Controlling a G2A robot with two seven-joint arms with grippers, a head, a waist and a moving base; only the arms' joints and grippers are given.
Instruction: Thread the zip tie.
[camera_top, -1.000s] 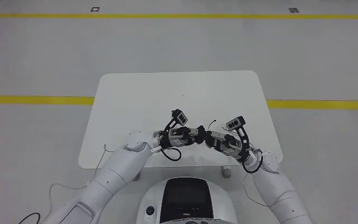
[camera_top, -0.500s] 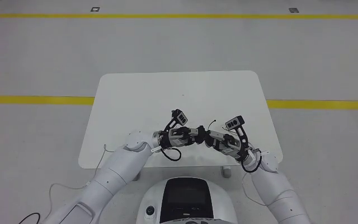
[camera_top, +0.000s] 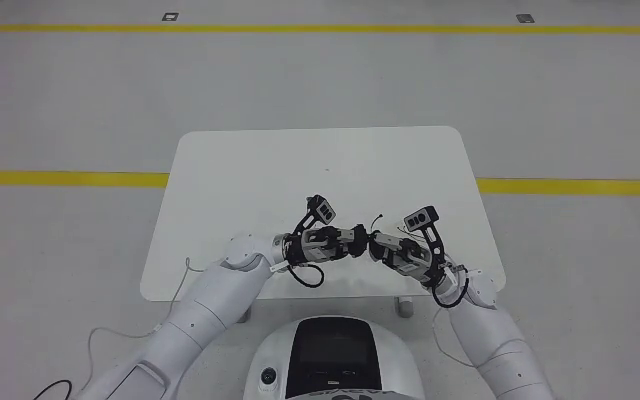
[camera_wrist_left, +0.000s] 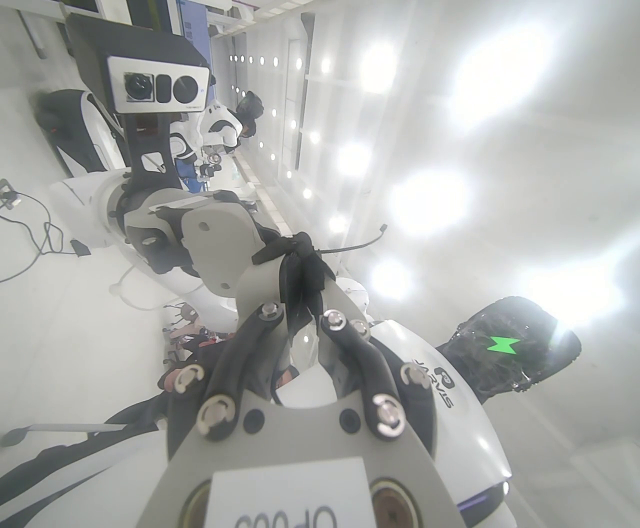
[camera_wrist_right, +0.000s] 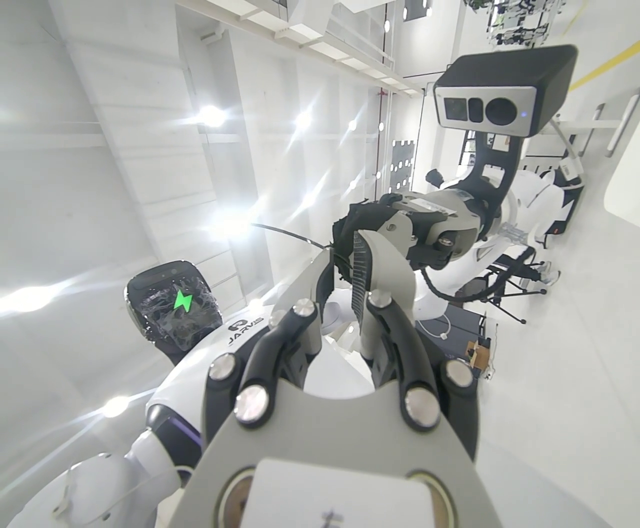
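Currently left end effector (camera_wrist_left: 302, 270), with right end effector (camera_wrist_right: 345, 260) still closing, is pinching zip tie (camera_wrist_left: 350, 247) above desk (camera_top: 250, 180); seemingly light, springy, best gripped near head.

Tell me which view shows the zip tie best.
Left wrist view: the zip tie arcs out free against a bright background, its head visible at the end. Right wrist view shows only a thin strand; top view, a tiny curl.
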